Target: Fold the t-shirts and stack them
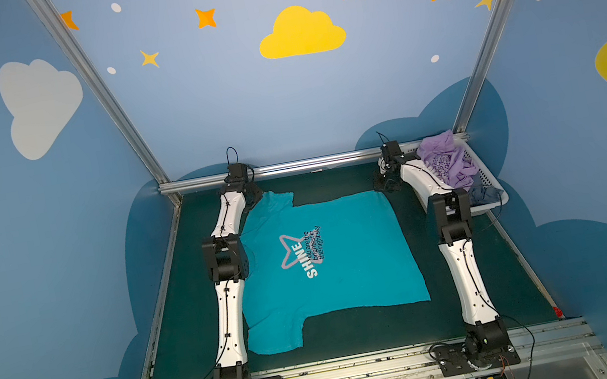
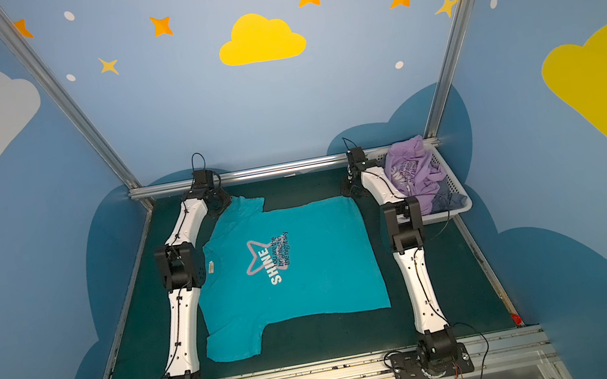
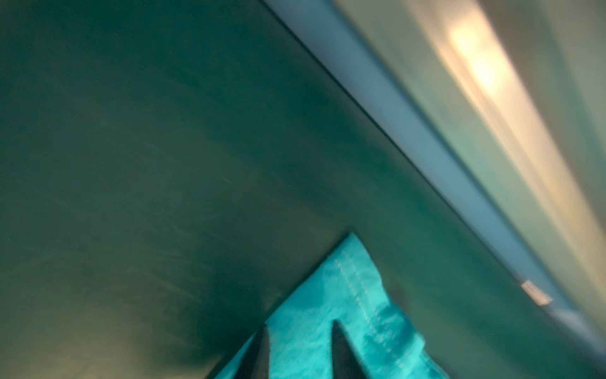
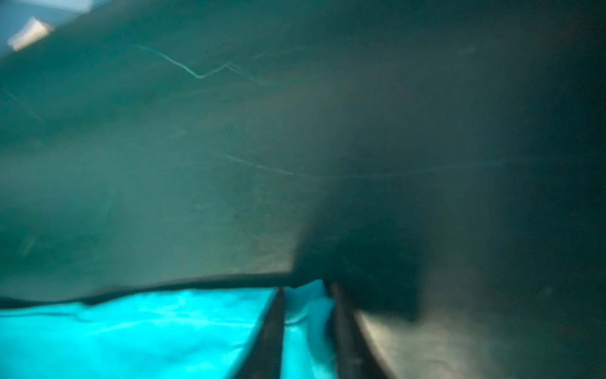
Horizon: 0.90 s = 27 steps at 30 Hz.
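Blue walls (image 1: 218, 121) enclosed a green mat (image 1: 381, 328). Left gripper (image 3: 299, 326), right gripper (image 4: 305, 288) clenched 1 teal t-shirt (image 1: 350, 275); 1 lavender t-shirt (image 1: 441, 157) filled 1 basket (image 1: 480, 168).

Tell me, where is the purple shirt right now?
In both top views the lavender t-shirt lies crumpled in the white basket at the far right corner of the table, beside the right arm.

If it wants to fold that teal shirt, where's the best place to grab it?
Its far edge, at both ends: the far sleeve and the far hem corner, coming down from the back. The shirt lies flat and sideways, so lifting those two ends should carry the whole edge forward evenly.
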Motion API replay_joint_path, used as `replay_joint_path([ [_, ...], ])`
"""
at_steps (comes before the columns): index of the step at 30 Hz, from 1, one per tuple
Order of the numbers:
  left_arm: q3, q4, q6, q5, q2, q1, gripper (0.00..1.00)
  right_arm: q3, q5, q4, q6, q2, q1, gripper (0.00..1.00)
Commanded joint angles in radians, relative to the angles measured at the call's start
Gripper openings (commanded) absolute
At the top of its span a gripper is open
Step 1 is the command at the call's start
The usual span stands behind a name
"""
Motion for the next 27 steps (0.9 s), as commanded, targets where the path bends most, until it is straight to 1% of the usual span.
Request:
replay_joint_path([
  [1, -0.005, -0.037, -0.007, 0.016, 0.058, 0.005, 0.1, 0.012, -0.001, 0.011, -0.003, 0.026, 0.009, 0.0],
  [2, -0.004, -0.04, -0.006, 0.013, 0.055, 0.005, 0.05, 0.011, 0.006, 0.012, -0.006, 0.02, 0.008, 0.0],
  [3, -0.005, -0.042, -0.007, 0.012, 0.052, 0.008, 0.04, 0.012, 0.013, 0.011, -0.01, 0.015, 0.01, 0.0],
  [8, -0.009, -0.058, -0.002, 0.019, 0.021, 0.018, 0.04, -0.004, 0.047, 0.012, -0.045, -0.038, 0.015, 0.0],
  [11, -0.024, -0.063, 0.013, 0.016, -0.015, 0.022, 0.04, -0.048, 0.058, 0.04, -0.053, -0.087, 0.016, 0.0],
  [17, -0.102, -0.037, 0.02, 0.023, -0.107, 0.028, 0.04, -0.148, 0.07, 0.1, -0.054, -0.174, 0.017, 0.0],
  [21, -0.138, -0.037, 0.025, 0.027, -0.159, 0.032, 0.04, -0.179, 0.06, 0.108, -0.063, -0.209, 0.017, 0.0],
  [25, -0.203, -0.009, 0.034, 0.02, -0.205, 0.035, 0.04, -0.196, 0.048, 0.111, -0.063, -0.225, 0.017, 0.0],
  [26, -0.207, -0.01, 0.041, 0.012, -0.206, 0.035, 0.04, -0.195, 0.045, 0.111, -0.062, -0.226, 0.017, 0.0],
  [27, -0.202, -0.019, 0.05, -0.003, -0.198, 0.036, 0.17, -0.196, 0.041, 0.112, -0.061, -0.226, 0.018, 0.0],
])
